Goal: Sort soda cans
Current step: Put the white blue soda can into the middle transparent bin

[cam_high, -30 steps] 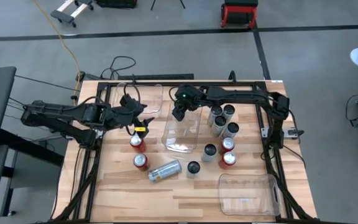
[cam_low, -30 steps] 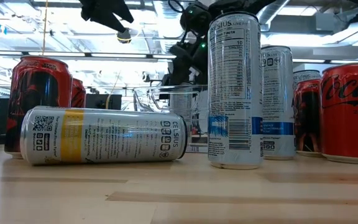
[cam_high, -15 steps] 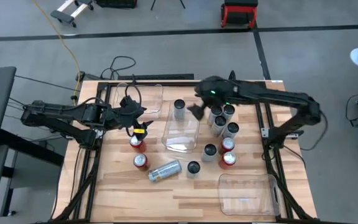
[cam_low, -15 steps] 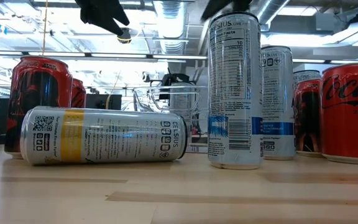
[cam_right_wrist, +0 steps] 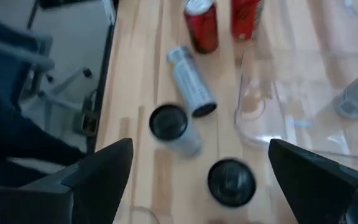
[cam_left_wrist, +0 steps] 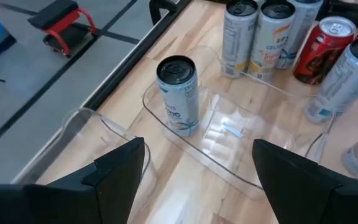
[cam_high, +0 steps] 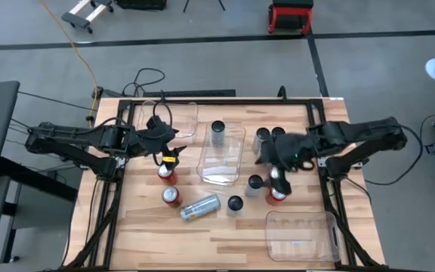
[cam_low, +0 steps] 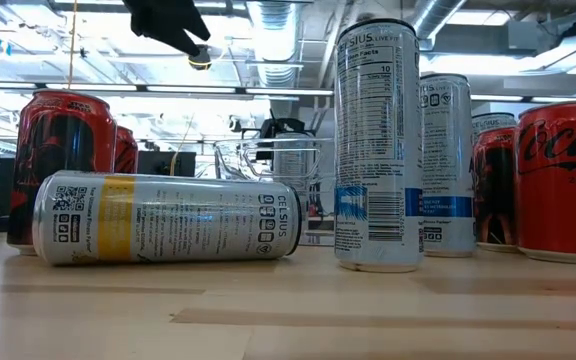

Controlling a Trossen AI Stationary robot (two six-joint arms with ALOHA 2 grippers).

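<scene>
step: reaching for next can | right gripper [cam_high: 272, 156] spread wide, hovering over upright black-topped metal soda cans [cam_high: 266, 139] | next: lowering, closing on one | left gripper [cam_high: 166, 143] open, waiting

red cans [cam_high: 167, 173]: red, silver tops
lying can [cam_low: 165, 218]: silver-grey, yellow band
standing can [cam_left_wrist: 178, 96]: pale blue-white, dark top
bins [cam_high: 222, 155]: clear
table [cam_high: 225, 230]: light wood

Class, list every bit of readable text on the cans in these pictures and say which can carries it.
"CELSIUS": the can lying on its side.
"CELSIUS LIVE FIT", "Facts", "10": the tall upright can.
"Coca", cut off by the frame: the red can.
"CE...": the can in the bin.
Other print: too small to read.
</scene>
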